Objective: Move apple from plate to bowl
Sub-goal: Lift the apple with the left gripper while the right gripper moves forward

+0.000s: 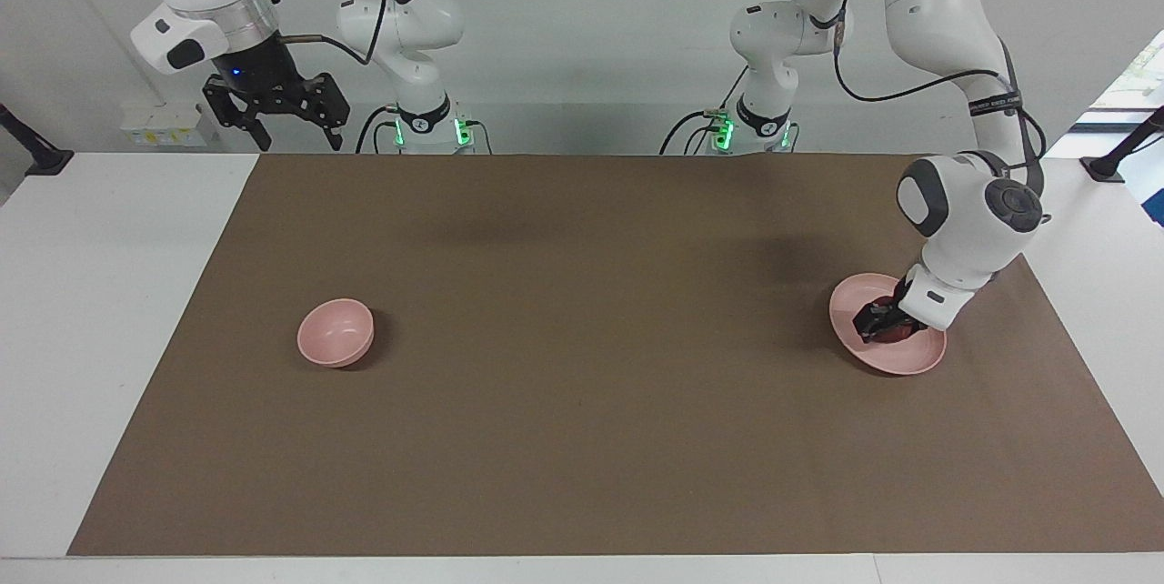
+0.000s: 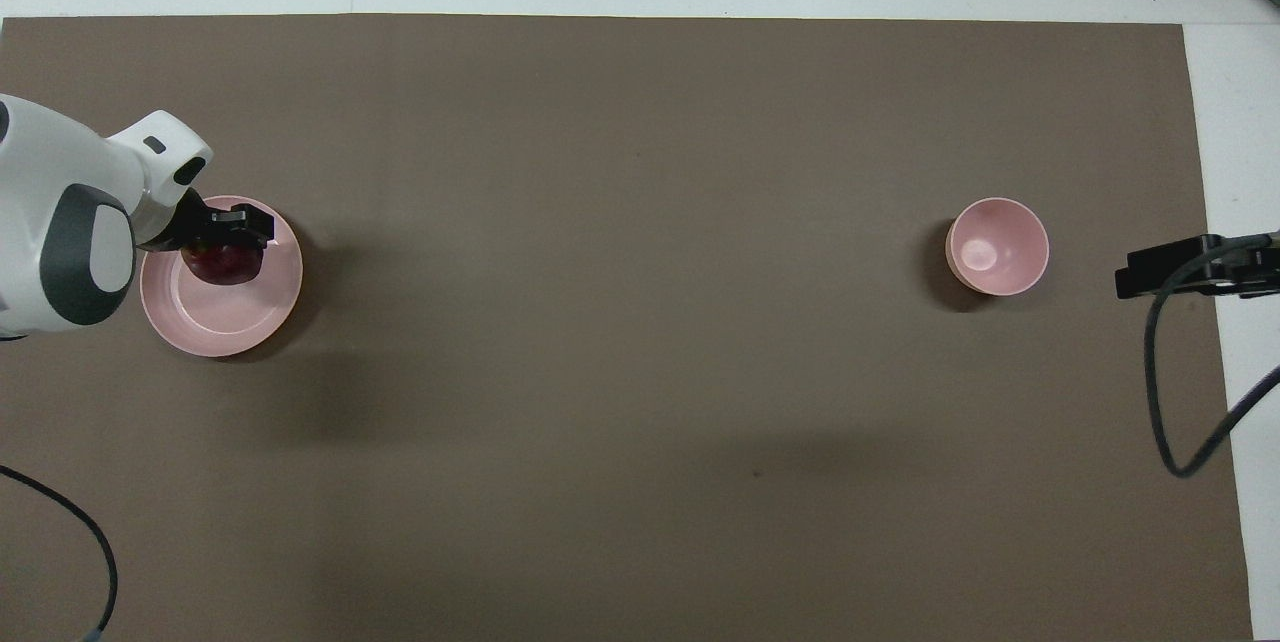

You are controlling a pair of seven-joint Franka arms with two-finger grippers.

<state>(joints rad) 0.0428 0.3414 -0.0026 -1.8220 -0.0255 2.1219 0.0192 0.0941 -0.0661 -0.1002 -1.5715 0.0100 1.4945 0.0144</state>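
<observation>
The dark red apple (image 1: 896, 332) lies in the wide pale pink plate (image 1: 918, 361) at the left arm's end of the table. My left gripper (image 1: 880, 322) is down in the plate, right at the apple and touching or nearly touching it. From above, the left gripper (image 2: 238, 227) covers part of the apple (image 2: 225, 267) on the plate (image 2: 265, 307). The small deep pink bowl (image 1: 336, 332) stands empty toward the right arm's end; it also shows in the overhead view (image 2: 998, 247). My right gripper (image 1: 296, 136) waits open and empty, high up near its base.
A brown mat (image 1: 582, 438) covers most of the white table (image 1: 91, 338). The right arm's hand and cable (image 2: 1190, 267) hang at the mat's edge beside the bowl.
</observation>
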